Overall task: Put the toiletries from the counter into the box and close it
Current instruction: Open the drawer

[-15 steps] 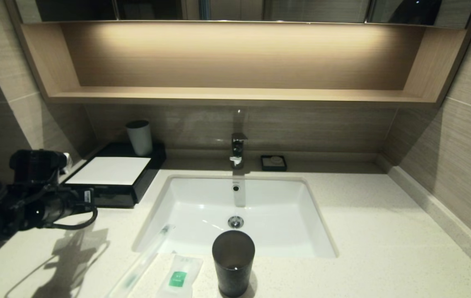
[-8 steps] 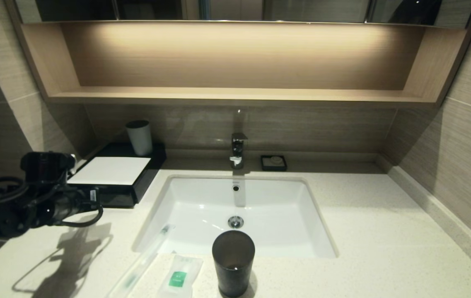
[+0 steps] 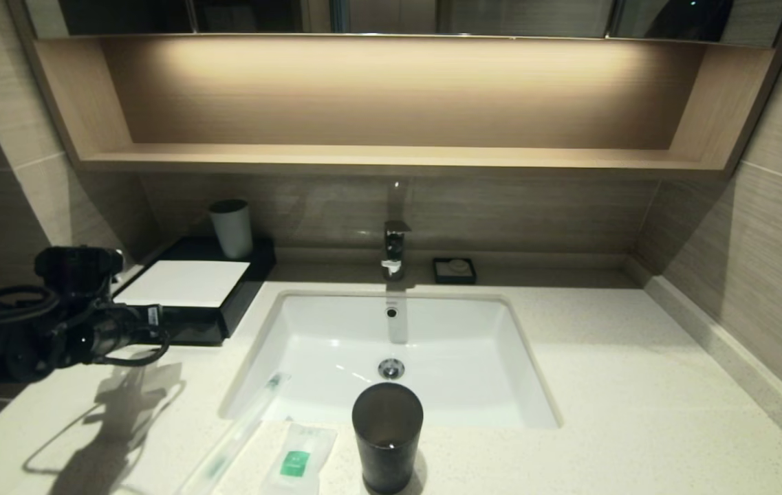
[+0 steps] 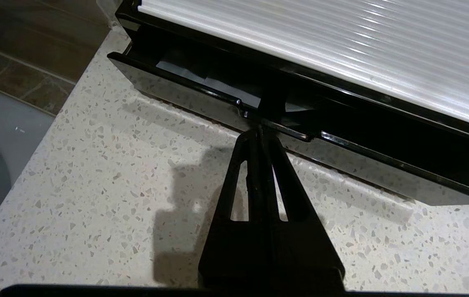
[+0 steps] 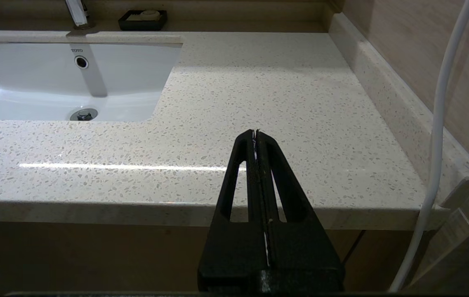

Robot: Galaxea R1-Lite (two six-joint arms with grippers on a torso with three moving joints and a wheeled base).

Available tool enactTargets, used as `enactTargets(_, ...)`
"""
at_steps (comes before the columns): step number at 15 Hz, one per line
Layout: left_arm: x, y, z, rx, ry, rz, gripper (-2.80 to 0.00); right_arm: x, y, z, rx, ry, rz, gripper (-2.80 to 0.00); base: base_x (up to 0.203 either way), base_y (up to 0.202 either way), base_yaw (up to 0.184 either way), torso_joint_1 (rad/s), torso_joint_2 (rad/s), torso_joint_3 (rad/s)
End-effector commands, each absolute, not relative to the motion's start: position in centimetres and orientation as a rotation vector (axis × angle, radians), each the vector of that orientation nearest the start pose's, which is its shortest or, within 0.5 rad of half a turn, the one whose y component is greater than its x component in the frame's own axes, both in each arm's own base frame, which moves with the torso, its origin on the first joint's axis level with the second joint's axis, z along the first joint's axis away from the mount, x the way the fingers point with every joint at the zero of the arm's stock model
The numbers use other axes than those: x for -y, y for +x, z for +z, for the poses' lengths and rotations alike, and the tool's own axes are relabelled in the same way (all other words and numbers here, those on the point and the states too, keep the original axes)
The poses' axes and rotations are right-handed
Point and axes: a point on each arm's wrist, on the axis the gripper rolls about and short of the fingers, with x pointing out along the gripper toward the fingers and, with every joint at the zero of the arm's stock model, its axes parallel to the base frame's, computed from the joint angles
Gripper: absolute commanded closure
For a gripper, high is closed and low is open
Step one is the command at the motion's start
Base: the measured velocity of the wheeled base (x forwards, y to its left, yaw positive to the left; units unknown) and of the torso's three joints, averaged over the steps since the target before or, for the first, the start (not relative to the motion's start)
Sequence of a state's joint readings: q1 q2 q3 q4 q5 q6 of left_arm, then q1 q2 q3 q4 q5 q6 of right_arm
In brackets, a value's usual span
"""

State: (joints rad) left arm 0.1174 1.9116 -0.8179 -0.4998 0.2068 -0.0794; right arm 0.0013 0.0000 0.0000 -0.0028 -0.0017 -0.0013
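The black box (image 3: 222,302) sits at the speckled surface's (image 3: 604,385) back left, its drawer (image 4: 226,99) slightly open with pale packets inside, the left end effector (image 4: 259,131) pinched shut at the notched front. The wrapped toothbrush (image 3: 239,433) and green-labelled sachet (image 3: 298,457) lie near the front edge beside a dark tumbler (image 3: 387,436). The right end effector (image 5: 255,134), closed, hangs off the surface's front right.

black left gripper (image 4: 260,131) reaches out slanting downward from the robot's left side, its fingers pressed together; black right gripper (image 5: 255,134) hangs parked, fingers likewise closed
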Motion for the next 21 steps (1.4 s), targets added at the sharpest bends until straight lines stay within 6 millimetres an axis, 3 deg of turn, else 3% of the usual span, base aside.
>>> enactTargets(1, -4.7, 33.4, 10.2, -0.584, -0.052, 0.347, 0.0, 0.0, -2.3, 7.5, 0.002, -0.002, 0.0, 0.0, 0.0, 0.0, 0.0, 0.0, 0.0, 0.0)
enactTargets(8, -4.6, 32.6, 11.0, -0.562, -0.062, 0.334, 0.0, 0.0, -2.3, 7.5, 0.002, -0.002, 0.0, 0.0, 0.0, 0.0, 0.0, 0.0, 0.0, 0.0)
enactTargets(12, -4.4, 30.9, 11.8, -0.545, -0.11, 0.286, 0.0, 0.0, -2.3, 7.6, 0.003, -0.002, 0.0, 0.0, 0.0, 0.0, 0.0, 0.0, 0.0, 0.0)
enactTargets(16, -4.7, 30.4, 11.2, -0.489, -0.115, 0.299, 0.0, 0.0, -2.3, 7.5, 0.002, -0.002, 0.0, 0.0, 0.0, 0.0, 0.0, 0.0, 0.0, 0.0)
enactTargets(21, -4.8, 31.6, 9.7, -0.5, -0.125, 0.247, 0.0, 0.0, -2.3, 7.5, 0.002, -0.002, 0.0, 0.0, 0.0, 0.0, 0.0, 0.0, 0.0, 0.0)
